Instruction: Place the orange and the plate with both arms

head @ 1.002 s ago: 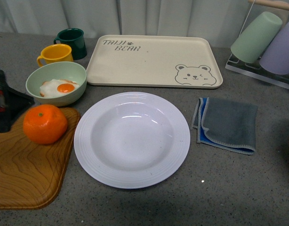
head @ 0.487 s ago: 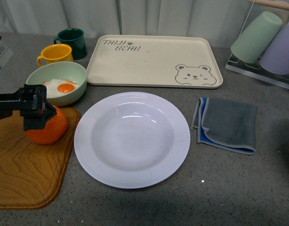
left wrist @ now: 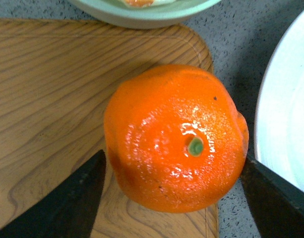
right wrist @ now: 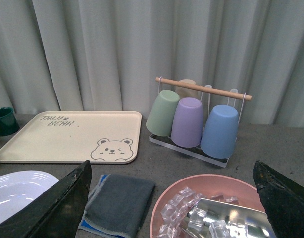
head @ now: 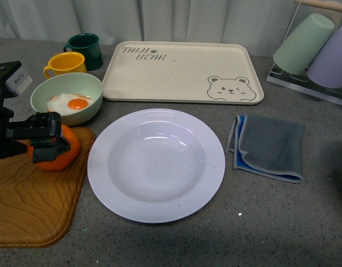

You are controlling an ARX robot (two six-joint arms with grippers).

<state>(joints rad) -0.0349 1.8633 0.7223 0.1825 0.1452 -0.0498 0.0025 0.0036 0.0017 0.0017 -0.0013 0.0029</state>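
The orange (head: 64, 154) sits at the right end of a wooden tray (head: 32, 206) on the left. My left gripper (head: 44, 138) is down over it and closing on it. In the left wrist view the orange (left wrist: 174, 136) with its green stem dot fills the space between the two black fingers (left wrist: 73, 198). The large white ridged plate (head: 156, 164) lies on the table just right of the orange, its rim (left wrist: 285, 114) close by. My right gripper (right wrist: 172, 203) is open and empty, held above a pink bowl, and is out of the front view.
A pale green bowl with a fried egg (head: 66, 98), a yellow mug (head: 65, 64) and a dark green mug (head: 84, 50) stand behind the orange. The cream bear tray (head: 182, 72) lies at the back. A grey cloth (head: 268, 146), a cup rack (right wrist: 199, 119) and a pink bowl of ice (right wrist: 211, 208) are on the right.
My left arm has come in from the left and lowered over the orange, and its fingers are closing on it. The plate has not moved.
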